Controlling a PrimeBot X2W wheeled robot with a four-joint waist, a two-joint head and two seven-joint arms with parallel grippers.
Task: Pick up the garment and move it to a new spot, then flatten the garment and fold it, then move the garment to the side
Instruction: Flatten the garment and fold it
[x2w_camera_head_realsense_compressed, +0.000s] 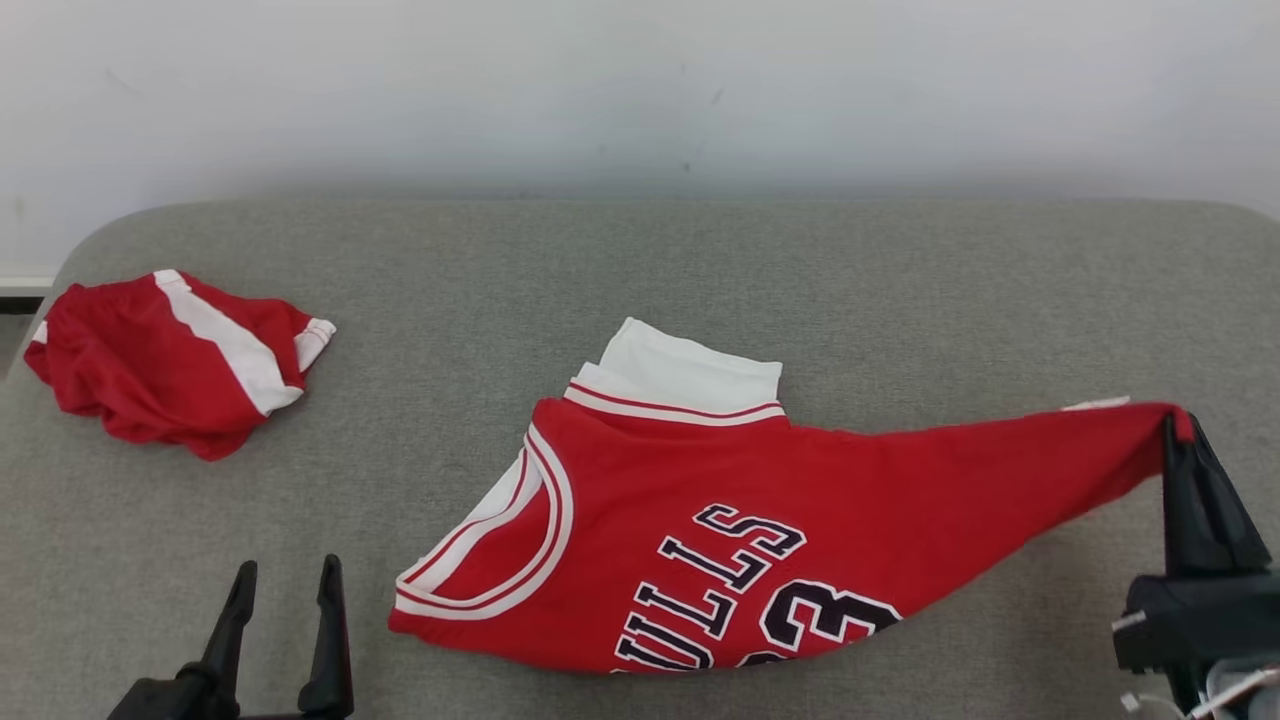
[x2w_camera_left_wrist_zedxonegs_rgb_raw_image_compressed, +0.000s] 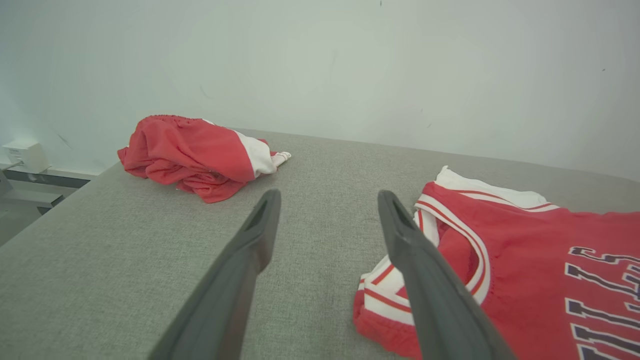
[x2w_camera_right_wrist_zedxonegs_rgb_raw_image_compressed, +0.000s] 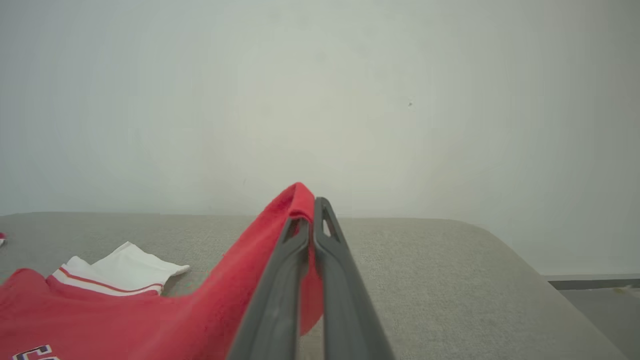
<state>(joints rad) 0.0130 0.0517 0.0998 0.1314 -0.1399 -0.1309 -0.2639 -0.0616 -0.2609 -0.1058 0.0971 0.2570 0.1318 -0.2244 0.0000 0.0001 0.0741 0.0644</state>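
Right claw (x2w_camera_head_realsense_compressed: 1178, 424) pinches a corner of the red jersey (x2w_camera_head_realsense_compressed: 760, 500), lifted off the grey desk (x2w_camera_head_realsense_compressed: 700, 270); the rest lies flat in the middle. Left claw (x2w_camera_head_realsense_compressed: 288, 568) is spread wide, holding nothing.

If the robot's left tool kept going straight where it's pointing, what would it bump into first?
Probably the white wall, past the gap between the crumpled red garment and the red jersey. The open left tool aims between them, touching neither. Depth is hard to judge here.
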